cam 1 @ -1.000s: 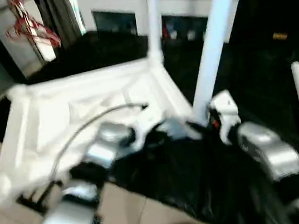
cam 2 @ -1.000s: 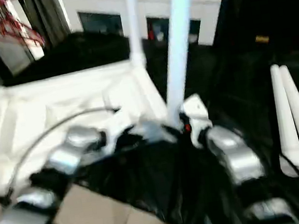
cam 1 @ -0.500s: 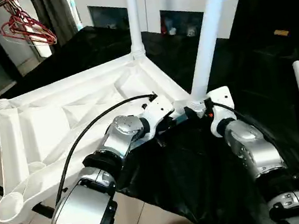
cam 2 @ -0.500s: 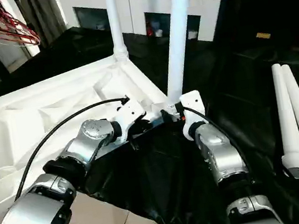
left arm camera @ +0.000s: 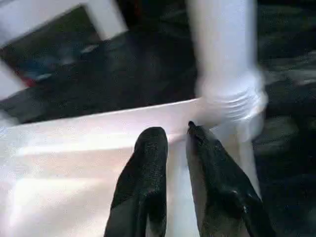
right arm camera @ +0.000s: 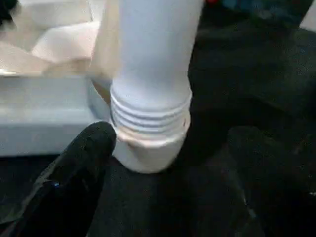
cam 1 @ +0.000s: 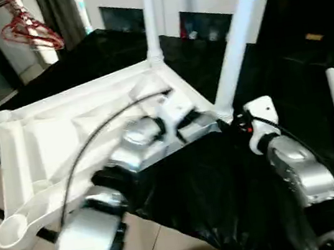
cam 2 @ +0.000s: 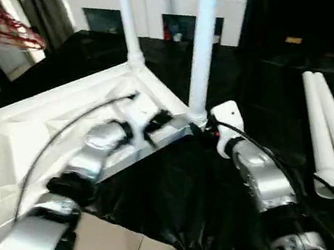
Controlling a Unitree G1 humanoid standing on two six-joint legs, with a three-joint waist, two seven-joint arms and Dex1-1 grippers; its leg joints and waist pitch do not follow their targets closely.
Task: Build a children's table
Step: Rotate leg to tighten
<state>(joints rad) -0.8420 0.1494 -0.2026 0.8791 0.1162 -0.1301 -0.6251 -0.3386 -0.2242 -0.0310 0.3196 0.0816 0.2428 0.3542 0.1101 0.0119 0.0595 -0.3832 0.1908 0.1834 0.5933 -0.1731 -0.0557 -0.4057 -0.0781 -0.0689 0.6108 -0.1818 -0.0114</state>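
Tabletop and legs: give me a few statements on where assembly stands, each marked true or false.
1. Two legs stand upright in corner sockets of the tabletop. True: the far leg and the near leg.
2. All four legs are fitted. False: two loose legs lie side by side on the black sheet, to the robot's right.
3. The tabletop lies underside up. True.
4. The right gripper is clamped shut on the near leg. False: its fingers stand wide apart on either side of that leg's base.
5. The left gripper is at the tabletop's rim beside the near leg. True.
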